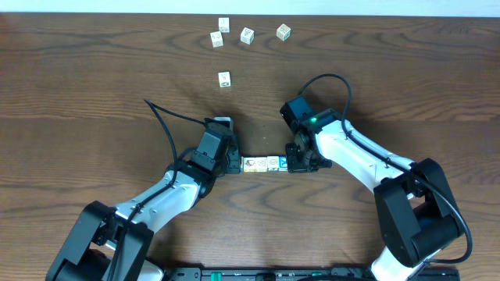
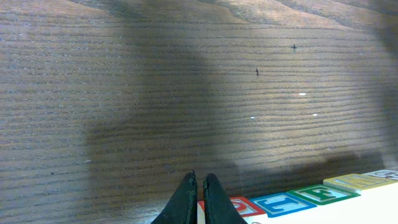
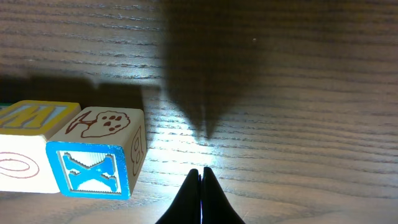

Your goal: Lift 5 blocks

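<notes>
Blocks (image 1: 264,164) sit in one tight row on the table (image 1: 94,86), approx mid-front, btwn the two claws. Left claw (image 1: 237,165) is clenched w/ nothing btwn its fingers, tip at the row's left end. Right claw (image 1: 294,161) is likewise clenched on nothing, at the row's right end. Overhead view can't settle whether either tip actually presses the row, or whether the row is off the wood.

Left wrist view: closed fingertips (image 2: 186,198) point along the table, and the row runs off to the lower right. Red-edged block (image 2: 239,205) is nearest, then blue-edged block (image 2: 283,202), green-edged block (image 2: 320,194), yellow-edged block (image 2: 357,182).

Right wrist view: blue X block (image 3: 93,171), brown drawing on a side face, is the end one. It sits just left of the shut tips, w/ a small gap showing at tip level.

Five other cubes (image 1: 247,35) lie at the far side, well apart from the row.
</notes>
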Motion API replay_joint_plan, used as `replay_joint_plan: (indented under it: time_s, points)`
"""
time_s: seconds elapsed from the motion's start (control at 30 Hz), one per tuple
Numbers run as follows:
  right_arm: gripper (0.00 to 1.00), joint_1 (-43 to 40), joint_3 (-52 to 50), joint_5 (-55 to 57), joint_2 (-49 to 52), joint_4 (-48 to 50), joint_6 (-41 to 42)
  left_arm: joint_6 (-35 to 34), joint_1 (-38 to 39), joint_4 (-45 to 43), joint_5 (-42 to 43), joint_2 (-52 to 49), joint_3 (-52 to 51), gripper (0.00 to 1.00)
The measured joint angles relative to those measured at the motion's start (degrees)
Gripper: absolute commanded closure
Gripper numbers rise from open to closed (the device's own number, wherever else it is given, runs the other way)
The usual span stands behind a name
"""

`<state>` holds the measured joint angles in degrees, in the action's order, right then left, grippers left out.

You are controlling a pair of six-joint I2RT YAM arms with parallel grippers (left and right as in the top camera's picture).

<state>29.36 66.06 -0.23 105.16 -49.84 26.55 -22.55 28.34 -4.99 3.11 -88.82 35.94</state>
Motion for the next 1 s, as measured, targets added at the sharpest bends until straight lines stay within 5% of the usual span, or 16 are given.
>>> replay_joint_plan:
  time_s: [1.0]
  points:
    - [0.99, 0.0, 0.0, -0.02, 0.0, 0.02, 0.0, -0.17, 0.0, 0.28, 0.35, 0.0, 0.0, 0.93]
